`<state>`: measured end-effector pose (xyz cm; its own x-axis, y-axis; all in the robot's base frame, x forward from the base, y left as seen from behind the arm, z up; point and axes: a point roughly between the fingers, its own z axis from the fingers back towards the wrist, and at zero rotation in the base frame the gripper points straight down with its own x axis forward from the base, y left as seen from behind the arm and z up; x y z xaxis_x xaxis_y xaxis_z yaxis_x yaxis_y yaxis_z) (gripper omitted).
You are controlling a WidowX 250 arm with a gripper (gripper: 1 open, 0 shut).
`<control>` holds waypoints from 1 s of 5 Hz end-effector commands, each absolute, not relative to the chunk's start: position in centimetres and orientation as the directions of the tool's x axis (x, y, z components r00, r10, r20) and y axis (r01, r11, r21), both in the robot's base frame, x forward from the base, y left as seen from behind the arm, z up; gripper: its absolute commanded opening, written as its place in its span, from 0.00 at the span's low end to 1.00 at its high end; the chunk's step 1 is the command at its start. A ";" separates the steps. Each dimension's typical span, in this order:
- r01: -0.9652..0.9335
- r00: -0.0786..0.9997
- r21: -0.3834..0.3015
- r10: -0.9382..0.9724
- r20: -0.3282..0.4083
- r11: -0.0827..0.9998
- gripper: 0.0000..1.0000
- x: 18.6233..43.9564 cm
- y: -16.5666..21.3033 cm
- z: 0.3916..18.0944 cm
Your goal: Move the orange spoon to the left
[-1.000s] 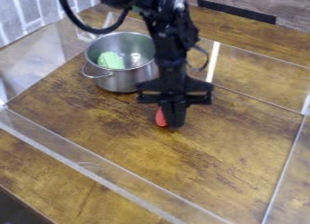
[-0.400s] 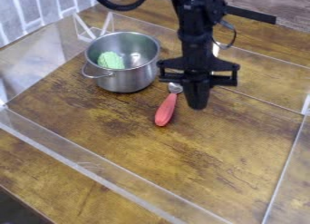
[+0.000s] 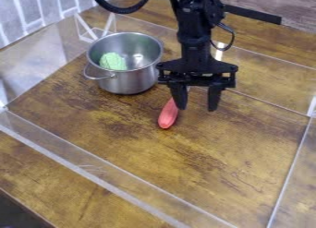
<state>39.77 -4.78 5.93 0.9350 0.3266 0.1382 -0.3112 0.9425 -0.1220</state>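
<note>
The orange spoon (image 3: pixel 169 113) lies on the wooden table (image 3: pixel 173 176), its handle towards the front edge, just beside the steel pot (image 3: pixel 125 64), in the camera view; the pot holds a green item (image 3: pixel 114 61); the black gripper (image 3: pixel 198 101) hovers to the spoon's right in the view, fingers spread apart, gripping nothing.

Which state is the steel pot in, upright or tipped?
Upright: the pot stands on its base, rim facing up, green item inside.
</note>
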 end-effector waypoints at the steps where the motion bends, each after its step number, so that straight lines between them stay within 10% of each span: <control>1: -0.308 0.923 -0.136 0.330 0.196 0.942 0.00 39.8 -4.1 8.4; 3: -0.310 0.925 -0.129 0.330 0.190 0.942 0.00 37.8 -3.1 10.0; 4: -0.286 0.935 -0.117 0.303 0.183 0.951 1.00 38.1 -3.2 8.6; 5: -0.310 0.930 -0.104 0.324 0.176 0.945 1.00 38.0 -3.5 8.0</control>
